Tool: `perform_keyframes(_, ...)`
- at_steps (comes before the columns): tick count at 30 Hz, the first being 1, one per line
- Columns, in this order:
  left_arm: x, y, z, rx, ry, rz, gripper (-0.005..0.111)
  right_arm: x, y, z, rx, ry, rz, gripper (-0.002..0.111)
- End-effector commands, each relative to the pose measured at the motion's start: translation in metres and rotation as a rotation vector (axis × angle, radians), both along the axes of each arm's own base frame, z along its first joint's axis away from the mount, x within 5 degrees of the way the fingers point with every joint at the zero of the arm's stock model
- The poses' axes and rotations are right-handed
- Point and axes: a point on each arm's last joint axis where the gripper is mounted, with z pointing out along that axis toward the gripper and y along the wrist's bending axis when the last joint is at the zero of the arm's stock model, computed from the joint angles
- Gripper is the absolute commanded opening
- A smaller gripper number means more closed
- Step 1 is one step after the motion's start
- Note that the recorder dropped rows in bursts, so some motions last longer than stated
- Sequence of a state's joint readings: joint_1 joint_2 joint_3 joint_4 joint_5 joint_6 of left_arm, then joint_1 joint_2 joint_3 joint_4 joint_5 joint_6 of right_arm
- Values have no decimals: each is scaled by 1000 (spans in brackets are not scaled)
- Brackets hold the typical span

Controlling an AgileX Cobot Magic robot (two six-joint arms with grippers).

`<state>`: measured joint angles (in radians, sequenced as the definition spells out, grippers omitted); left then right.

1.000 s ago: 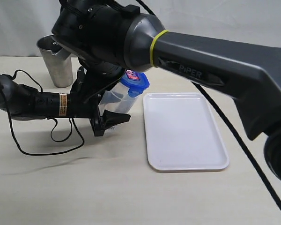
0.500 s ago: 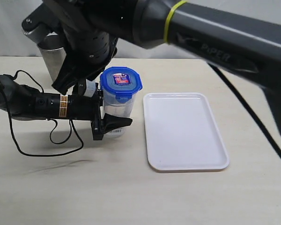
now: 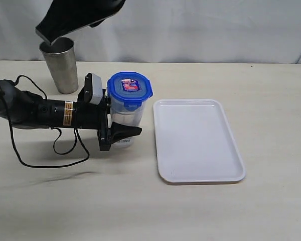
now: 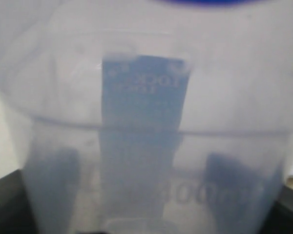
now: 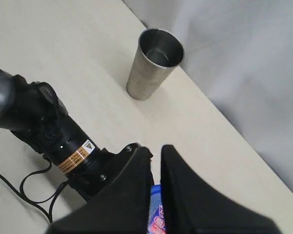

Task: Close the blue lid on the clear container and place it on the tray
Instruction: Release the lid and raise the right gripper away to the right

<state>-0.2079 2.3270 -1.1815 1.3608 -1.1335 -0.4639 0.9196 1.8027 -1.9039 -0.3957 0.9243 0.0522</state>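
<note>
- Exterior view: the right arm (image 3: 80, 15) has lifted since half a second ago. It then hung over the middle of the scene, and now only its dark end shows in the upper left corner.
- The clear container (image 3: 128, 111), a tall narrow tumbler of see-through plastic, stands upright left of centre. A second ago it leaned.
- The blue lid (image 3: 130, 88), a small rounded-square plastic cap with a red-and-white sticker, sits flat on top, as it did half a second ago. Its front flap hangs down; whether all the flaps are snapped cannot be told.
- The left gripper (image 3: 122, 125) reaches in from the left edge along the surface. Its black jaws clamp the container's lower body, near a white label at the base.
- The container rests on the pale beige table (image 3: 140, 211), just beside the upper left corner of the tray (image 3: 200, 179), not on it. This flat white rectangular plastic tray lies right of centre, unmoved.
- A grey steel cup (image 3: 62, 65) stands at the upper left, a black cable (image 3: 45, 159) loops at the left, and a white curtain (image 3: 200, 30) closes the back.
- Left wrist view: the container's blurred wall fills the picture. A blue label with reversed lettering shows through it, and dark finger shapes sit at either side.
- Right wrist view: the right gripper (image 5: 155, 152) has its two dark fingers drawn almost together, holding nothing. A sliver of the lid shows beneath them, with the left arm and steel cup beyond.
</note>
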Motion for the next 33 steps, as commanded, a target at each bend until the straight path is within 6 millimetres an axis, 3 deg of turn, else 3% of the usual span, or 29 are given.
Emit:
perform_keyframes(1,-1,-2,8,-31,-15,-13,0,-14,-18,8,84,-72,54,4)
perform_keyframes(8,-1,-2,8,-31,-15,-13,0,-33,-67,1,223,-128,48,4)
perform_keyframes(15,-3,-3,12,-77,-16,-34,0,-64,-102,-12,303,-192,98,4)
perform_keyframes(22,-3,-3,12,-83,-9,-37,0,-110,-139,-18,478,-304,188,4)
perform_keyframes(33,-3,-3,12,-85,-9,-34,0,-186,-219,-21,654,-453,208,4)
